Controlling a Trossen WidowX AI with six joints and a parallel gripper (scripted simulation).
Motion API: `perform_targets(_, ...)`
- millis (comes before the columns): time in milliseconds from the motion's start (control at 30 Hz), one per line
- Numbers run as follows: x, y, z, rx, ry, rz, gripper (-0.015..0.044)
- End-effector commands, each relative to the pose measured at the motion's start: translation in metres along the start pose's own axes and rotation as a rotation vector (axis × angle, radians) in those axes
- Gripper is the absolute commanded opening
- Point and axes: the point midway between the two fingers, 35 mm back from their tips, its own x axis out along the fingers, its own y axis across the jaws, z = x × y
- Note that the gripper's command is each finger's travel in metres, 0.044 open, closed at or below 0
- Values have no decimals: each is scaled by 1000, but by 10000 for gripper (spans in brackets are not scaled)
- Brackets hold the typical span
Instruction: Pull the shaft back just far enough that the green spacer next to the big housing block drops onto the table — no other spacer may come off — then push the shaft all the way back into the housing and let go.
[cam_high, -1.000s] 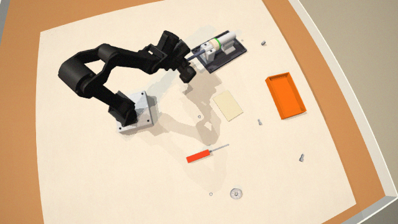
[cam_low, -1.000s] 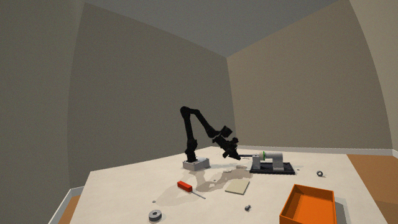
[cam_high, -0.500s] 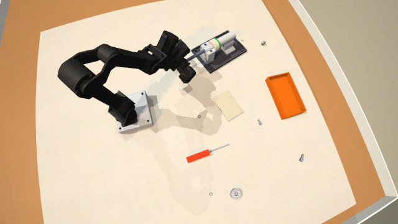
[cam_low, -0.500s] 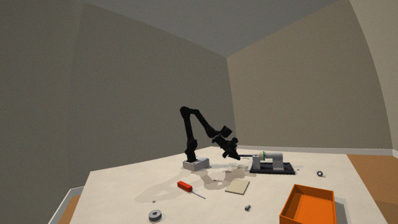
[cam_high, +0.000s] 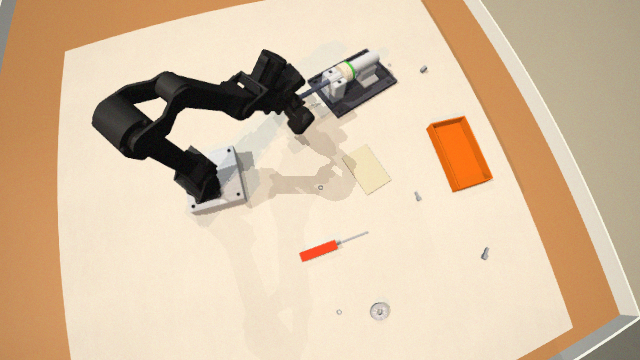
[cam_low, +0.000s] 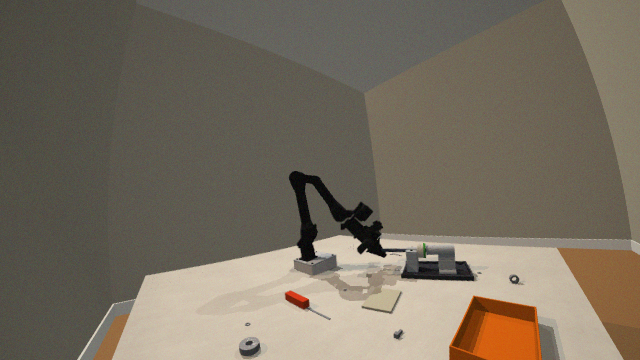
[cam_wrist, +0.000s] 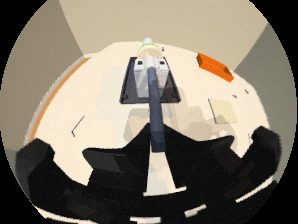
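My gripper (cam_high: 302, 97) (cam_low: 384, 253) (cam_wrist: 154, 125) is shut on the free end of the dark shaft (cam_high: 316, 89) (cam_low: 396, 250) (cam_wrist: 155, 107). The shaft runs level through the white bracket (cam_high: 336, 87) (cam_low: 412, 261) (cam_wrist: 142, 76) toward the light grey housing block (cam_high: 368, 60) (cam_low: 441, 251). The green spacer (cam_high: 352, 69) (cam_low: 424, 250) (cam_wrist: 149, 45) is a thin ring directly against the housing. Cream spacers (cam_high: 344, 71) (cam_low: 420, 251) (cam_wrist: 150, 52) fill the stretch from it to the bracket. How deep the shaft tip reaches is hidden.
Bracket and housing stand on a dark base plate (cam_high: 342, 110) (cam_wrist: 128, 90). An orange tray (cam_high: 462, 157) (cam_low: 505, 305) (cam_wrist: 214, 68), a pale yellow pad (cam_high: 367, 171) (cam_low: 382, 301) (cam_wrist: 222, 112), a red screwdriver (cam_high: 318, 250) (cam_low: 297, 299), a metal wheel (cam_high: 380, 311) (cam_low: 249, 346) and several small fasteners lie around.
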Motion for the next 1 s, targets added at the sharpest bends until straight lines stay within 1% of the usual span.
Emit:
perform_targets(0,-1,-1,0,4,-1,-4,0)
perform_targets(967,-3,-1,-3,4,-1,-4,0)
